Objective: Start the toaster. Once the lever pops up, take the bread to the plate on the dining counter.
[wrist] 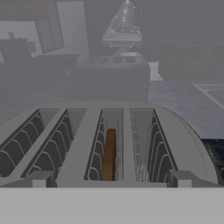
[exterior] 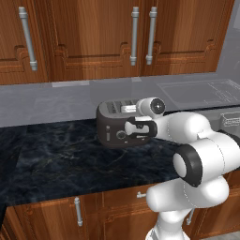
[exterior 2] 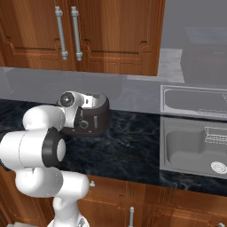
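Note:
The dark grey toaster [exterior: 108, 123] stands on the black counter against the back wall, also seen in the right base view as the toaster [exterior 2: 96, 114]. From the hand view the toaster [wrist: 83, 135] shows four slots. The bread [wrist: 109, 154], a thin brown slice, stands upright in the third slot from the left. My gripper [wrist: 110, 180] is open, its fingertips [wrist: 40, 178] spread wide at the toaster's near top edge and holding nothing. In the base views the gripper [exterior: 133, 126] [exterior 2: 81, 119] sits at the toaster's front. The plate and the dining counter are out of view.
The black marbled counter [exterior: 56, 154] runs along under wooden wall cabinets [exterior: 93, 37]. A steel sink [exterior 2: 190, 146] lies to the toaster's right, with a wire rack [exterior: 230, 119] beside it. My arm's elbow [exterior: 197, 159] hangs over the counter's front edge.

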